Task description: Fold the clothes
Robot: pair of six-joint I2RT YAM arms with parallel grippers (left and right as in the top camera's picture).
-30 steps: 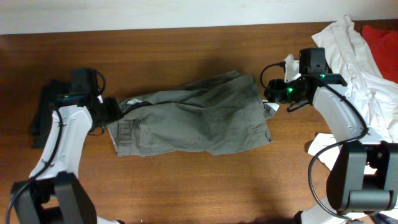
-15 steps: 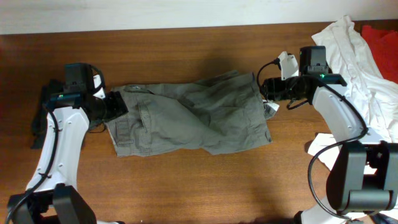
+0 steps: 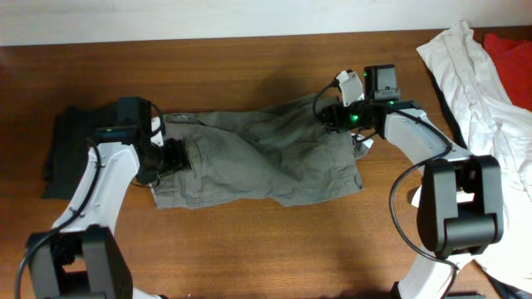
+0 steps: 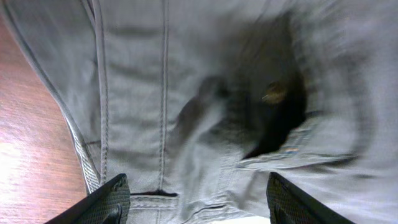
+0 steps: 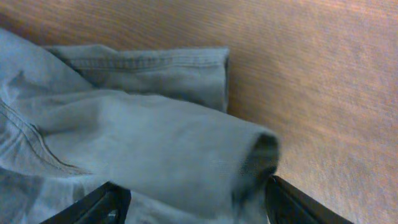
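Grey-olive shorts (image 3: 258, 158) lie flat across the middle of the brown wooden desk (image 3: 249, 249), long axis running left to right, surface rumpled with diagonal creases. A flapped pocket shows near the lower left corner, and a small pale tag (image 3: 362, 144) pokes out at the right edge. The left hand (image 3: 170, 155) sits low over the left end of the shorts, above the pocket area. From its wrist camera the left hand (image 4: 200, 204) is spread wide, with dark fingertips (image 4: 106, 202) at either lower corner of the view and nothing pinched between them. Below it are doubled seams, a dark opening in the cloth and a small button (image 4: 273, 93), somewhat blurred. The desk's wood shows along the left side of that view. The right hand (image 3: 332, 116) is at the upper right corner of the shorts, over the cloth's edge. Its wrist view shows the right hand (image 5: 200, 205) also spread, fingertips (image 5: 109, 204) apart, with a rolled fold of the shorts lying between them but not clamped. A stitched hem lies flat on the wood just beyond the fold. A dark garment (image 3: 66, 149) lies at the far left of the desk, just beside the left arm. A white garment (image 3: 478, 75) is heaped at the far right, with a red cloth (image 3: 511, 41) behind it in the corner.
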